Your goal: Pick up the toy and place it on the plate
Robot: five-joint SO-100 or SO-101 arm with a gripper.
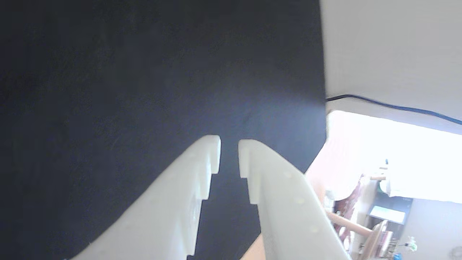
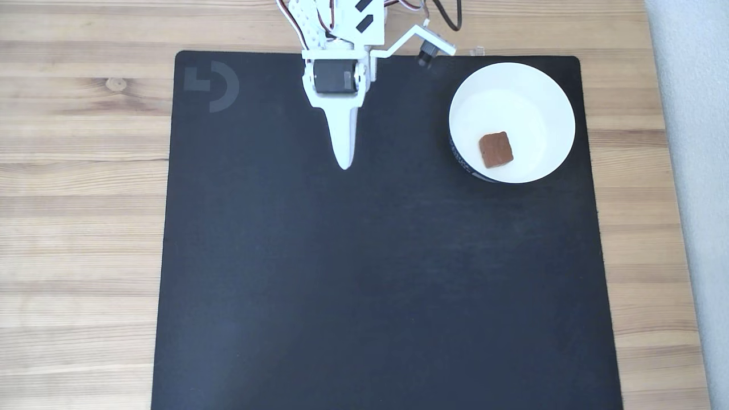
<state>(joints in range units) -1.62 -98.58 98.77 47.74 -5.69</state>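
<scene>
Up near the top of the fixed view, the white claw (image 2: 345, 164) hangs over the black mat (image 2: 370, 273) on the wooden worktop (image 2: 80, 171). It holds nothing. In the wrist view, its two tips (image 1: 229, 141) sit close with a thin gap between them, so it is almost closed. Off to the right of the claw sits the white plate (image 2: 547, 91). The brown toy (image 2: 495, 149) lies inside the plate.
</scene>
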